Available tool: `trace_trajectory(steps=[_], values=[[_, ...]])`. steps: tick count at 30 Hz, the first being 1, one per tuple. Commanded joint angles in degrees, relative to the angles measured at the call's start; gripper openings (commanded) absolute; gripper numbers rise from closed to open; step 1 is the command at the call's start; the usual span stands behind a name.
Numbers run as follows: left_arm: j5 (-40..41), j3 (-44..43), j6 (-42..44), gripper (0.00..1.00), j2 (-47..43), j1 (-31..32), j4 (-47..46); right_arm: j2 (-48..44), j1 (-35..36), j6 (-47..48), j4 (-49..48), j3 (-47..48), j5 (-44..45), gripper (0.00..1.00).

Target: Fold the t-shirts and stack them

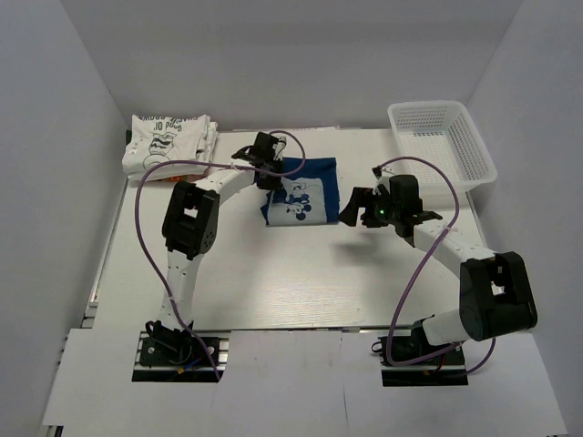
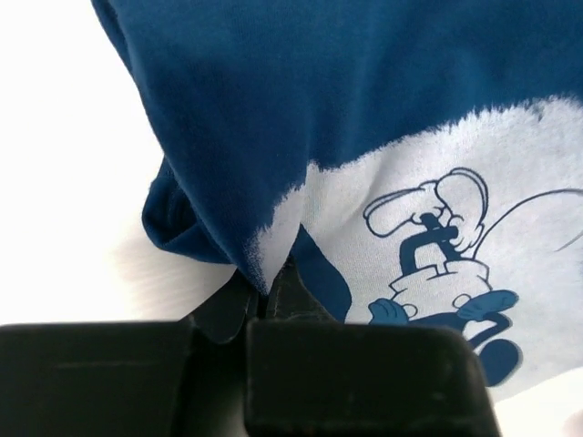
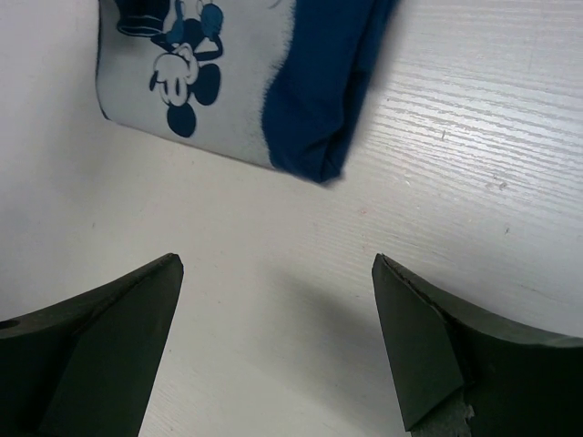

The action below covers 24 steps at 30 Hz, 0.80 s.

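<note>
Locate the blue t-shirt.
Top view: blue t-shirt lies folded mid-table, left gripper pinching its left edge, open right gripper off its right side.

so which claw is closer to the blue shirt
Left. The left claw is shut on the blue shirt, pinching its edge. The right claw hangs open off the shirt's right side, over the table, not touching it.

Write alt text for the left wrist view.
The left gripper is shut on a fold of the blue t-shirt. The shirt's white printed patch with a cartoon figure lies to the right; the white table shows at left.
</note>
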<state>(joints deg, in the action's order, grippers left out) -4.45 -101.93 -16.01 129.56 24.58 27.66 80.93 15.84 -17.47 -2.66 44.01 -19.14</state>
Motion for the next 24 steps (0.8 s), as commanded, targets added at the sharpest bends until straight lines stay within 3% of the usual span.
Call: trace_trajectory(steps=[1, 7, 12, 24], values=[[10.06, -2.40, 11.23, 0.00, -6.94, -0.23, 2.75, -1.82, -0.10, 1.91, -0.25, -0.85, 1.90, 0.90], [19.38, -4.40, 21.88, 0.00, -12.74, -1.90, 3.80, -1.91, -0.02, 2.80, 0.19, -0.85, 4.63, 0.90], [27.19, -9.60, 29.44, 0.00, -12.05, -3.04, 9.17, -1.74, -0.02, 2.97, 0.19, -0.94, 5.16, 0.90], [31.61, -15.58, 35.69, 0.00, -14.51, -8.22, 10.14, -3.41, -0.10, 2.45, 0.37, -1.65, 7.10, 0.90]])
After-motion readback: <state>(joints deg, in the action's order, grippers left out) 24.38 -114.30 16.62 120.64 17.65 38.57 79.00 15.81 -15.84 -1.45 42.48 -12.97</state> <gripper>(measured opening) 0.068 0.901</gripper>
